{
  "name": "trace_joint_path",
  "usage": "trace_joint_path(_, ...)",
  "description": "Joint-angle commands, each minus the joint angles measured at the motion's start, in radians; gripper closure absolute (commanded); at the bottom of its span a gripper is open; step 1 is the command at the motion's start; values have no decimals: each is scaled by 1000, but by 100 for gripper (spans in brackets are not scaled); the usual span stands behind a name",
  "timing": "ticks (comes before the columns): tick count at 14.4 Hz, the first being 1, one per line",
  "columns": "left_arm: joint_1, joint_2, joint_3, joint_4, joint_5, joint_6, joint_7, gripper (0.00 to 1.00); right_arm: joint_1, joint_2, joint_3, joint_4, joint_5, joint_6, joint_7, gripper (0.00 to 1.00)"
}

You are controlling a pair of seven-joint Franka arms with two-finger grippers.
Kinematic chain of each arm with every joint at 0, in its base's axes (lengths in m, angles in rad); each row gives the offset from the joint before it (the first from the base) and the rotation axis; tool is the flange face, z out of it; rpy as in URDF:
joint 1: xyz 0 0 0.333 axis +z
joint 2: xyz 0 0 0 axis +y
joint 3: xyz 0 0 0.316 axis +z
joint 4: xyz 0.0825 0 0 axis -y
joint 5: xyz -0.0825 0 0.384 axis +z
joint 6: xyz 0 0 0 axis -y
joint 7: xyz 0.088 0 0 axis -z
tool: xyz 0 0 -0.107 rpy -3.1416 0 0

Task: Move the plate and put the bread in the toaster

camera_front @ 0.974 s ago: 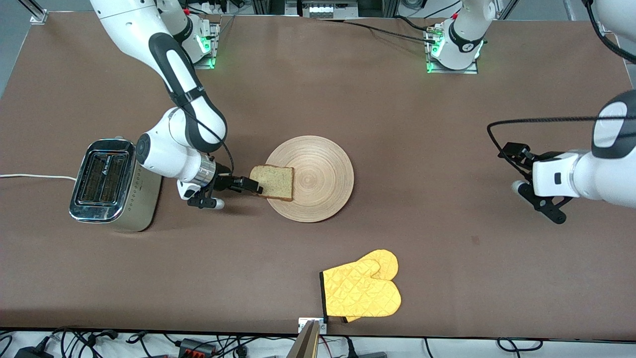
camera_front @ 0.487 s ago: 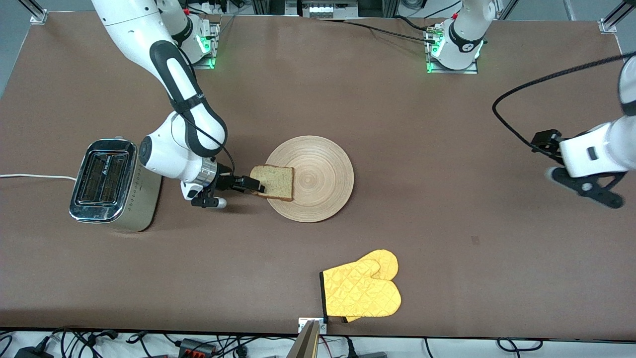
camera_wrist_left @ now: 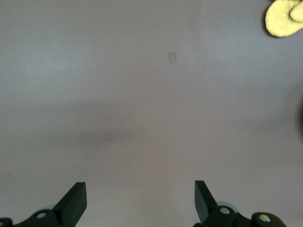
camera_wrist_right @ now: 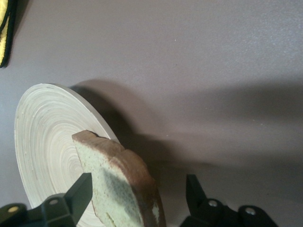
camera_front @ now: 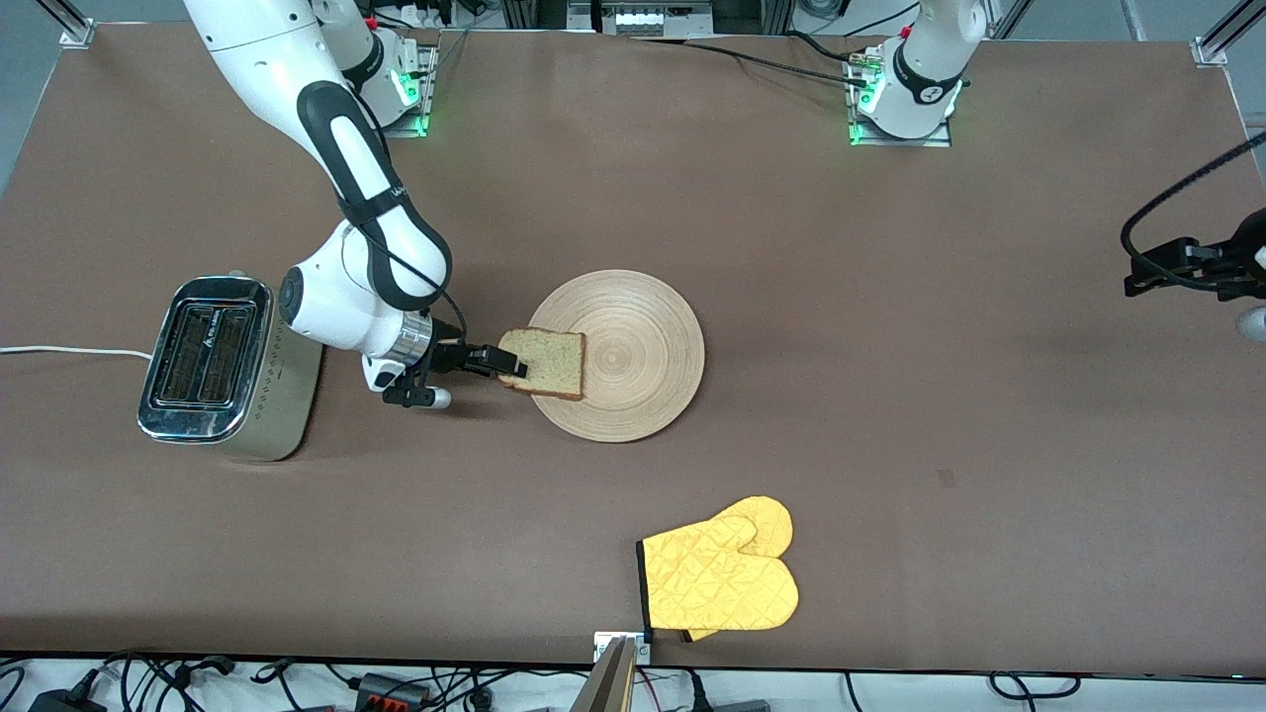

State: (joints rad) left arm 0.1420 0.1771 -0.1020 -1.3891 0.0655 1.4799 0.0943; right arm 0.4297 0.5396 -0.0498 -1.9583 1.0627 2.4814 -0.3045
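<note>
Right hand [camera_front: 506,367] sits at the edge of the plate [camera_front: 633,356] on the side toward the toaster [camera_front: 220,368], low over the worktop [camera_front: 890,396]. Its fingers [camera_wrist_right: 78,196] straddle the bread [camera_front: 544,363] with one finger on each side of the slice. In the right wrist view one finger is close against the bread face, the second finger stands off from the crust with a gap showing, so the hand is part open around the slice, not clamped tight. Bread [camera_wrist_right: 120,184] is lying roughly flat over the plate rim [camera_wrist_right: 57,94], crust toward the hand.

Plate lies flat mid worktop, well apart from the toaster. Toaster stands toward the right arm's end of the worktop, chrome top up, both slots showing dark, white cord [camera_front: 59,350] trailing off the edge.

Left hand [camera_wrist_left: 139,201] is up in the air at the left arm's end of the worktop, mostly cut off in the front view, where only a dark piece of it shows [camera_front: 1192,265]. Left wrist view shows its two fingers [camera_wrist_left: 75,201] spread wide with nothing between them, bare worktop [camera_wrist_left: 142,94] under it.

Yellow oven mitt [camera_front: 720,578] lies flat nearer the front camera than the plate, close to the worktop edge; a corner of it shows in the left wrist view [camera_wrist_left: 284,18].
</note>
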Motion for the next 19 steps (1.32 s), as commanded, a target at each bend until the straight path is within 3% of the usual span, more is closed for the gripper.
trace_joint_path(1,-77,-177,54,-218,-6,66,-36,0,-3,-35,16,-36,34,5,-28,19)
trace_joint_path(3,-79,-255,54,-315,-4,63,-92,0,-2,-36,18,-34,36,5,-22,33)
trace_joint_path(8,-79,-255,47,-312,-6,63,-99,0,-3,-41,16,-31,117,-44,-21,46)
trace_joint_path(10,-79,-257,47,-312,-6,63,-103,0,-2,-43,16,-31,117,-44,-19,63)
trace_joint_path(16,-108,-278,67,-323,-4,63,-107,0,-3,-56,15,-31,117,-44,-19,91)
trace_joint_path(17,-108,-277,67,-323,-4,62,-107,0,-5,-70,12,-28,117,-39,-24,100)
trace_joint_path(19,-110,-271,58,-314,-4,54,-108,0,-16,-104,-8,-14,94,-47,-27,100)
